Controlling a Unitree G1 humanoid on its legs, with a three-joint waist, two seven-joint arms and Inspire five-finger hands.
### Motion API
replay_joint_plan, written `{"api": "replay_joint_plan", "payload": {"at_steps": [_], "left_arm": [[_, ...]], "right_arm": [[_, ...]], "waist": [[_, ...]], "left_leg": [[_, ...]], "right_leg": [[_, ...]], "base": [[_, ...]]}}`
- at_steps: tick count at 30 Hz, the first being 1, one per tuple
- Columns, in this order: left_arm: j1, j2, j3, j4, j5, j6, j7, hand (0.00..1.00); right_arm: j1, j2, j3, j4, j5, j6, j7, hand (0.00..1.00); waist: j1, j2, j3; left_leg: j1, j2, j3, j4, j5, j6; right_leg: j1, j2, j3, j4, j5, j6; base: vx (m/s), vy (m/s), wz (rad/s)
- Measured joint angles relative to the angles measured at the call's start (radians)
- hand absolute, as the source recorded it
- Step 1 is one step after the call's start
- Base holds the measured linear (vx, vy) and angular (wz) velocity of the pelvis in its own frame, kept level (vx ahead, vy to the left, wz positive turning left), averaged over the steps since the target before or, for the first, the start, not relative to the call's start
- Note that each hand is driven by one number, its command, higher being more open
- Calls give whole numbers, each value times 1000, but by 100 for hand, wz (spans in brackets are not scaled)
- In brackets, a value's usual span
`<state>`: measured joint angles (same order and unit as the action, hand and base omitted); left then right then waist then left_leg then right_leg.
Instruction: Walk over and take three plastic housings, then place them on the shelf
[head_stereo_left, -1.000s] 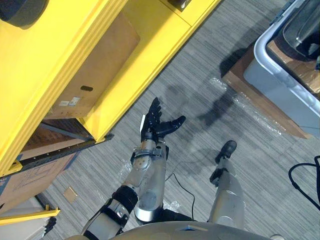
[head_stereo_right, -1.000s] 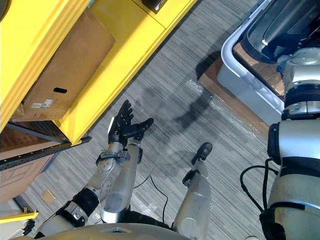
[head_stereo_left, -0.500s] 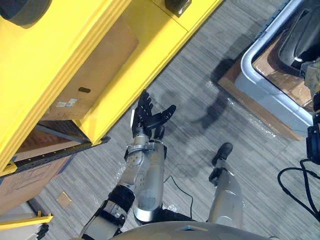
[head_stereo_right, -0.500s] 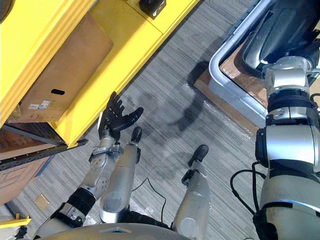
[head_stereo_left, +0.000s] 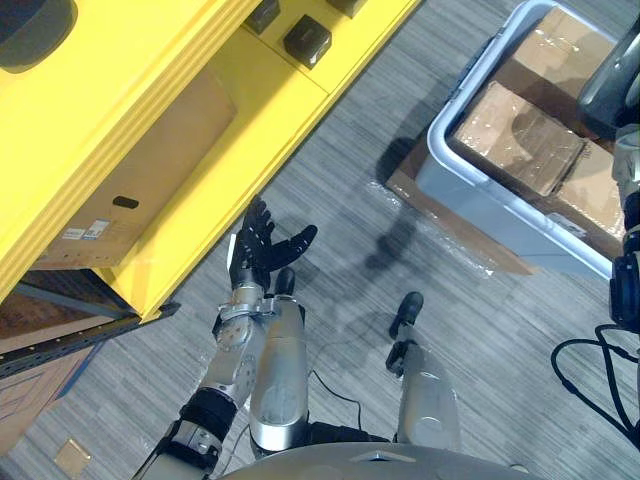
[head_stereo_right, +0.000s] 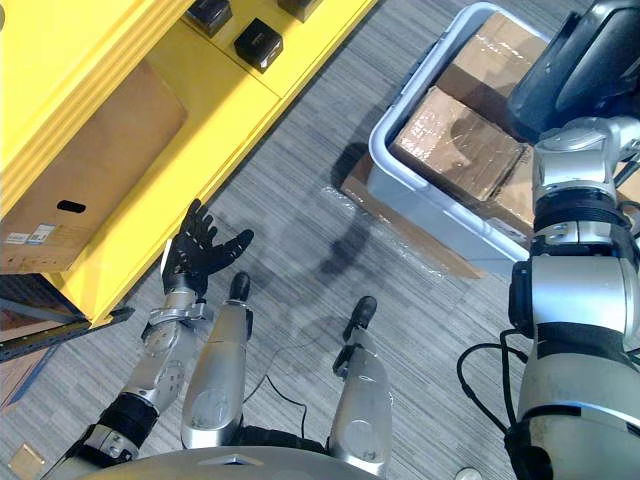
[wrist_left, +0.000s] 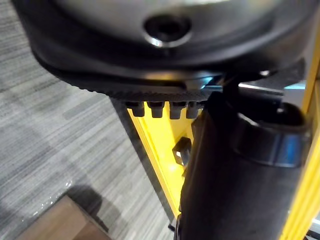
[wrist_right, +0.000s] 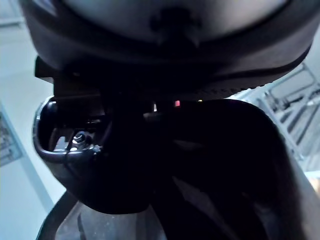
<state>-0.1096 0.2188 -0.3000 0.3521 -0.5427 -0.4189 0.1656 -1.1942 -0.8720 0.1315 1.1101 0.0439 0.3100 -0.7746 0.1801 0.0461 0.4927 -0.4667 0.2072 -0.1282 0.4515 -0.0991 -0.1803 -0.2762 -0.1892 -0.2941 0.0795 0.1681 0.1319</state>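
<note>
Grey striped carpet (head_stereo_left: 480, 330) runs between a yellow shelf (head_stereo_left: 130, 80) and a grey tote (head_stereo_left: 478, 195) packed with cardboard boxes (head_stereo_left: 520, 135).
We see our left hand (head_stereo_left: 254, 252) relaxed and spread, holding nothing, over the carpet just beside the shelf's edge. A large dark plastic housing (head_stereo_right: 565, 65) sits at the end of our right arm, above the tote. It covers the right hand (wrist_right: 165, 45), so we cannot tell its grasp. Small black blocks (head_stereo_left: 307, 40) rest on the shelf.

Grey striped carpet (head_stereo_left: 340, 190) runs between a yellow shelf (head_stereo_left: 150, 70) and a grey tub (head_stereo_left: 480, 200) of cardboard boxes (head_stereo_left: 520, 135).
</note>
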Motion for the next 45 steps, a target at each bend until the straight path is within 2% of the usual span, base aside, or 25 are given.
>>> {"api": "replay_joint_plan", "payload": {"at_steps": [3,6,9,10,12,17,19,23,24,28,31,38,42,45], "left_arm": [[21,39,1,-49,-2,7,-47,100],[20,69,0,-95,-5,30,-95,100],[-8,80,-8,-159,-61,69,-170,100],[-43,81,-24,-170,-122,98,-212,100],[-93,85,-43,-169,-177,143,-239,100],[-226,61,-92,-120,-286,255,-272,100],[-258,43,-91,-108,-309,276,-271,100],[-321,15,-89,-108,-330,307,-269,100],[-329,9,-89,-108,-351,319,-262,100],[-333,-20,-87,-100,-418,359,-230,100],[-333,-32,-86,-63,-462,368,-190,100],[-333,-68,-76,-39,-457,359,-57,100],[-337,-84,-74,-39,-425,330,-23,100],[-364,-95,-77,-39,-390,330,-11,100]], "right_arm": [[1,-12,-1,0,1,-18,7,0],[6,-12,-2,0,0,-47,28,0],[60,-12,-7,-41,-24,-105,68,0],[103,-6,-9,-78,-54,-143,89,0],[136,23,-15,-115,-89,-177,100,0],[254,149,-37,-243,-147,-256,133,0],[296,170,-37,-288,-194,-284,141,0],[359,216,-37,-387,-271,-337,165,0],[382,236,-35,-423,-277,-347,173,0],[473,263,-21,-548,-355,-393,202,0],[514,295,-16,-600,-403,-412,221,0],[557,377,89,-649,-471,-448,260,0],[562,418,142,-651,-471,-470,287,0],[563,446,156,-651,-470,-472,290,0]], "waist": [[-20,-25,-2],[-24,-36,-1],[-37,-51,-7],[-47,-58,-13],[-60,-73,-22],[-113,-122,-81],[-129,-127,-103],[-141,-129,-123],[-154,-130,-147],[-161,-126,-195],[-171,-125,-242],[-180,-125,-298],[-177,-124,-305],[-176,-124,-306]], "left_leg": [[49,9,12,-30,9,-6],[94,17,25,-55,11,-10],[151,21,40,-95,18,-14],[174,21,49,-110,19,-14],[199,25,68,-127,21,-15],[277,34,117,-182,24,-19],[289,34,125,-195,24,-19],[340,43,163,-223,22,-21],[345,45,169,-233,24,-23],[408,47,214,-274,25,-25],[432,46,227,-293,25,-25],[478,44,242,-318,28,-26],[487,43,245,-326,35,-27],[500,41,246,-351,53,-28]], "right_leg": [[37,7,2,-18,8,-2],[70,15,10,-36,12,-5],[112,18,17,-58,12,-5],[128,19,21,-66,12,-5],[135,19,30,-70,12,-5],[175,24,58,-101,13,-4],[178,24,62,-106,13,-4],[198,32,85,-119,14,-4],[198,35,87,-126,14,-5],[221,36,109,-136,15,-6],[227,36,111,-138,15,-6],[262,36,115,-156,16,-7],[264,36,115,-156,17,-9],[265,36,114,-156,19,-11]], "base": [[67,-28,-3],[61,-16,-8],[85,-22,-6],[75,-2,-7],[65,8,-15],[89,14,-18],[65,14,-15],[59,4,-21],[66,-4,-17],[72,14,-21],[29,15,-11],[2,7,-4],[-30,10,-2],[0,0,0]]}}
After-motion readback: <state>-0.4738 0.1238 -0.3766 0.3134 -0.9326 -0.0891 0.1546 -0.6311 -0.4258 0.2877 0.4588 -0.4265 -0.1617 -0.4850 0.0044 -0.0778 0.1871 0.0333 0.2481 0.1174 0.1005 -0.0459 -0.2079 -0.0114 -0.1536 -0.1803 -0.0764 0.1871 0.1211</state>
